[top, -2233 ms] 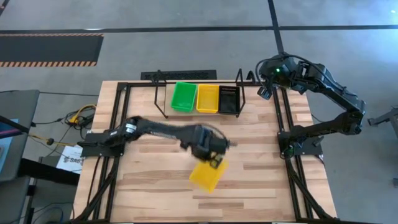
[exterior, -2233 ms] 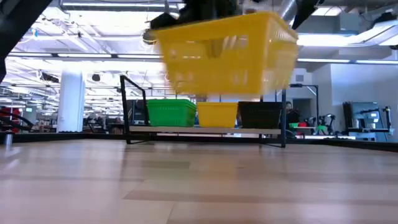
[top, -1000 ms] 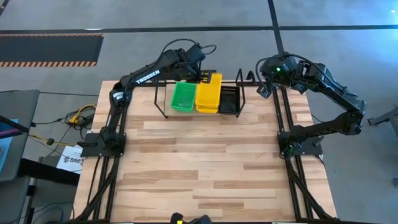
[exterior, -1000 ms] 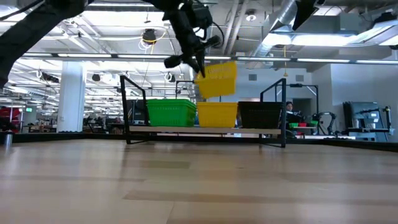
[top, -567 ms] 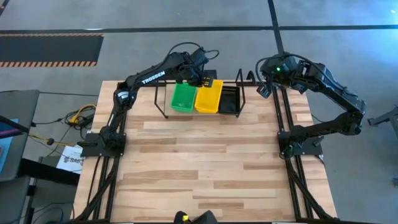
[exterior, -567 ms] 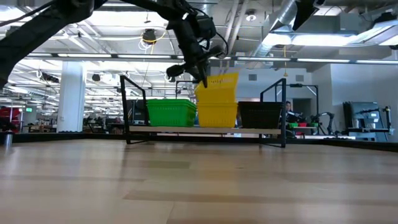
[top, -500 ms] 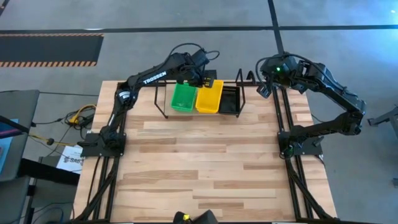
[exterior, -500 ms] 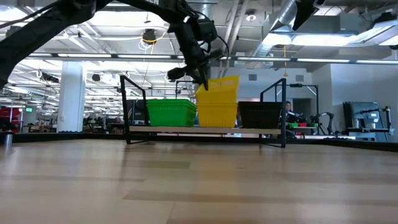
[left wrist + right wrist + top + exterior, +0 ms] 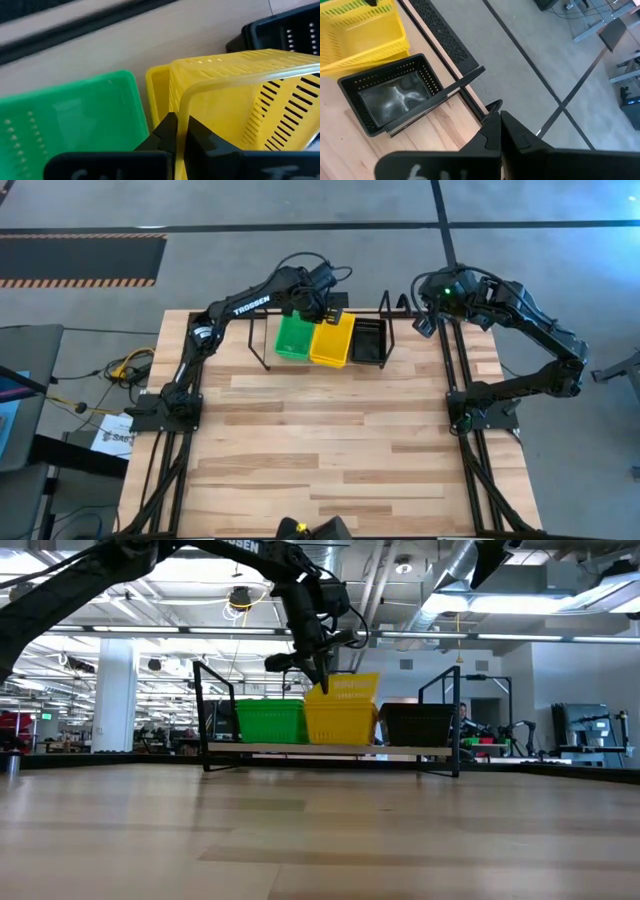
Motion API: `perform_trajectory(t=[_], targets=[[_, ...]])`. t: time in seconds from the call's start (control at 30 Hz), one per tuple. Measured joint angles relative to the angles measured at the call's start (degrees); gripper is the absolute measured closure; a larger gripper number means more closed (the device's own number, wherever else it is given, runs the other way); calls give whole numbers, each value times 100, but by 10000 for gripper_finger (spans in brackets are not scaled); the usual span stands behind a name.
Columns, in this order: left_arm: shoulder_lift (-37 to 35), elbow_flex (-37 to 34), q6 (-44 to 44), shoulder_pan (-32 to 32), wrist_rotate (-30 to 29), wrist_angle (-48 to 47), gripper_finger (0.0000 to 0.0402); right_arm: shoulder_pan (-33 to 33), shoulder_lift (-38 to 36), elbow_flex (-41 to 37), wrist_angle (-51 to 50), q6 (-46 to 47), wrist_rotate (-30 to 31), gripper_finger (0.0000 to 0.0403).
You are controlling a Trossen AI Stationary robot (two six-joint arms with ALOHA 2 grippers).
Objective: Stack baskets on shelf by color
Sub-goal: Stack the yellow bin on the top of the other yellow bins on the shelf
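On the black wire shelf (image 9: 258, 340) at the table's far edge sit a green basket (image 9: 293, 338), a yellow basket (image 9: 157, 95) and a black basket (image 9: 367, 340), side by side. A second yellow basket (image 9: 342, 705) is tilted, with its lower part inside the first one. My left gripper (image 9: 178, 131) is shut on it from above. My right gripper (image 9: 500, 119) hangs shut and empty, high beside the shelf's right end. My left gripper pinches the upper yellow basket's rim (image 9: 183, 107) near a corner, at the basket's far left. One finger is inside the wall and one outside. The fingers slant steeply down from above. The basket hangs tilted, its lower part down in the yellow basket beneath.
The shelf's upright end loops (image 9: 203, 710) stand on either side of the baskets. The black arm frames (image 9: 470, 410) run along the table's left and right sides. The wooden tabletop (image 9: 320, 440) lies bare in front of the shelf.
My left gripper has moved over the shelf, still shut on the yellow basket. The basket has moved from over the tabletop into the yellow basket on the shelf.
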Motion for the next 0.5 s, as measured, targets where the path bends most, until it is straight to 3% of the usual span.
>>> perform_trajectory(t=[0.27,0.5], targets=[[-5,96,516,-21,55,314,351,0,1,0,-1,-49,-1,392],[-20,434,512,76,782,549,294,0,-1,0,-1,-57,0,392]])
